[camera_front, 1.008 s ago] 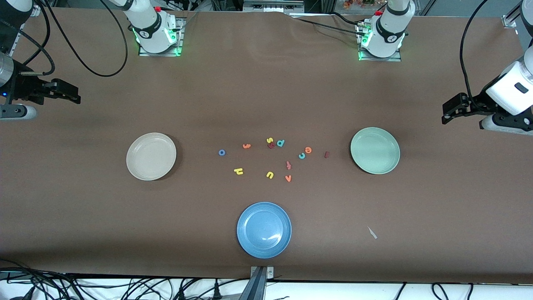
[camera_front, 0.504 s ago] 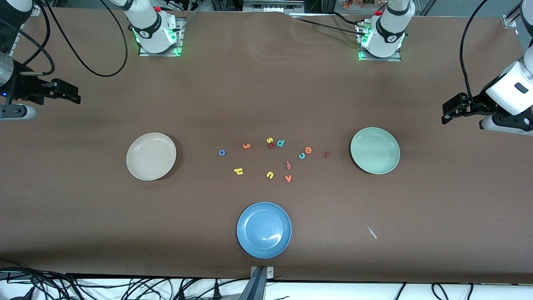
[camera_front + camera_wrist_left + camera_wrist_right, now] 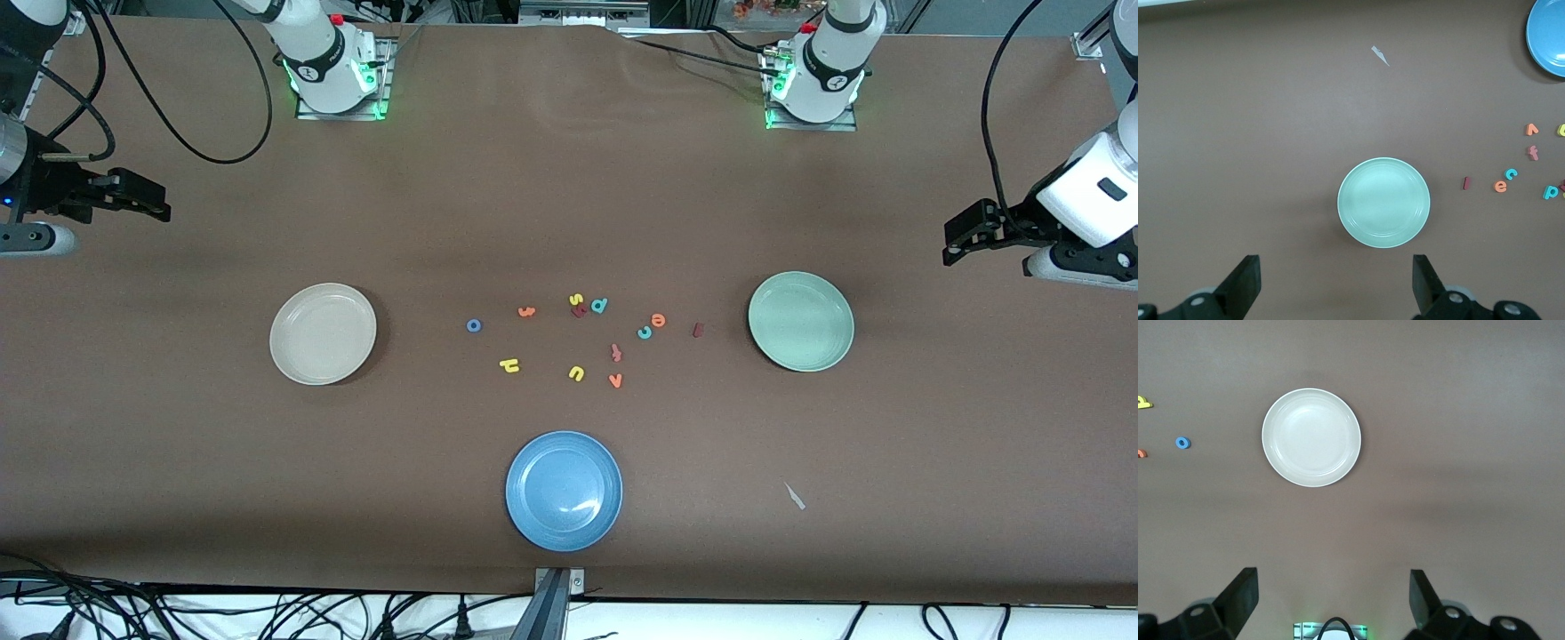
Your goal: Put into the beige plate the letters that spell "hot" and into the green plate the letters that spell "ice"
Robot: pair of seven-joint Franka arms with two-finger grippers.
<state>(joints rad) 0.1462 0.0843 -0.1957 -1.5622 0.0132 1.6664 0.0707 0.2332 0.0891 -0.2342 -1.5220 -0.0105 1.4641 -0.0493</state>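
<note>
The beige plate (image 3: 323, 333) (image 3: 1311, 437) lies toward the right arm's end, the green plate (image 3: 801, 321) (image 3: 1383, 202) toward the left arm's end. Between them lie the blue "o" (image 3: 474, 325) (image 3: 1183, 443), pink "t" (image 3: 526, 311) and yellow "h" (image 3: 509, 364). Closer to the green plate are the teal "c" (image 3: 645, 332) (image 3: 1511, 174), orange "e" (image 3: 658, 320) (image 3: 1500, 187) and dark red "i" (image 3: 698, 330) (image 3: 1465, 183). My left gripper (image 3: 951, 242) (image 3: 1335, 283) hangs open and empty past the green plate. At the beige plate's end my right gripper (image 3: 165, 203) (image 3: 1331, 597) is open and empty too.
A blue plate (image 3: 564, 491) (image 3: 1548, 37) sits nearest the front camera. Other letters lie among the task letters: yellow "u" (image 3: 576, 373), orange "v" (image 3: 615, 380), red-orange "f" (image 3: 616, 352), teal "d" (image 3: 599, 305), yellow "s" (image 3: 575, 300). A pale scrap (image 3: 795, 497) lies near the front edge.
</note>
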